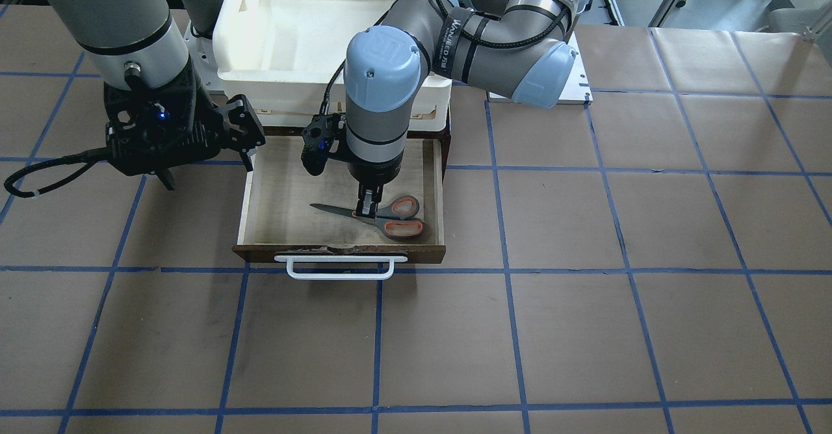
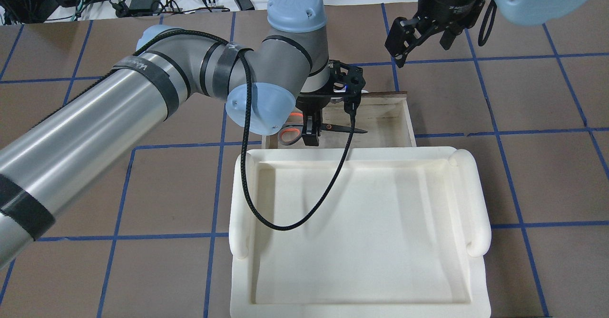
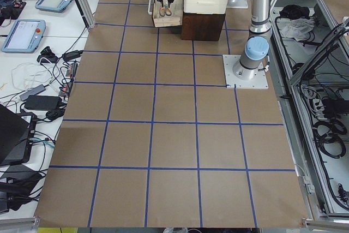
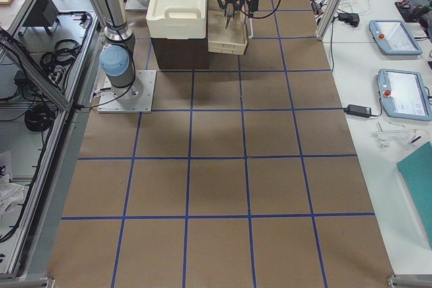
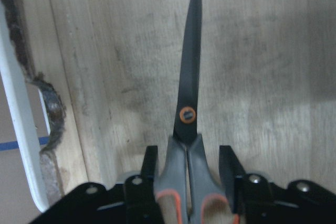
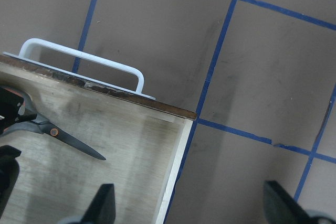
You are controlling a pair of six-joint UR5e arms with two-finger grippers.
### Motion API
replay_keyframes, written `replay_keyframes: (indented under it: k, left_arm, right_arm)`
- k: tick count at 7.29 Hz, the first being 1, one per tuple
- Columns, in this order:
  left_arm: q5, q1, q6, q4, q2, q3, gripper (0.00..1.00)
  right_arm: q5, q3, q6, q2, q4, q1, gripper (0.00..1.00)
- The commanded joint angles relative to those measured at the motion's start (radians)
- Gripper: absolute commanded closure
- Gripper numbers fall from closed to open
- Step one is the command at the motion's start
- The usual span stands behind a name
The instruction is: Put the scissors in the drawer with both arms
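The scissors (image 1: 400,226) lie flat on the pale floor of the pulled-out drawer (image 1: 292,180), blades toward the right arm's side. My left gripper (image 1: 368,210) points straight down over the neck of the scissors. In the left wrist view the fingers (image 5: 149,158) stand on either side of the scissors (image 5: 189,93) with small gaps, so the gripper is open around them. My right gripper (image 1: 208,161) is open and empty, hovering beside the drawer's corner. The right wrist view shows the drawer (image 6: 121,150), its white handle (image 6: 84,56) and the scissors (image 6: 68,139).
A cream-white plastic tray-box (image 2: 361,223) sits on top of the dark cabinet behind the drawer. The drawer's white bar handle (image 1: 341,268) faces the far side of the brown table with its blue tape grid (image 1: 585,330).
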Motion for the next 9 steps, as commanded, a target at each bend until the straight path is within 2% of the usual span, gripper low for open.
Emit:
replay_keyframes:
  k: [1,4,6,7,9]
  left_arm:
    - [0.008,0.000,-0.029,-0.009,0.025,0.000,0.01]
    - [0.015,0.032,-0.354,-0.013,0.103,0.023,0.00]
    - [0.018,0.119,-0.598,-0.030,0.167,0.028,0.00]
    - [0.015,0.171,-0.741,-0.088,0.198,0.028,0.00]
    - [0.014,0.329,-0.894,-0.168,0.259,0.031,0.00]
  right_arm:
    - [-0.015,0.000,0.071,-0.001,-0.014,-0.002,0.00]
    - [-0.015,0.000,0.065,0.001,-0.016,-0.002,0.00]
    - [-0.012,0.000,0.083,0.001,-0.019,0.000,0.00]
    - [0.002,0.001,0.127,0.002,-0.014,0.000,0.00]
    - [-0.010,0.003,0.270,0.008,-0.016,-0.001,0.00]
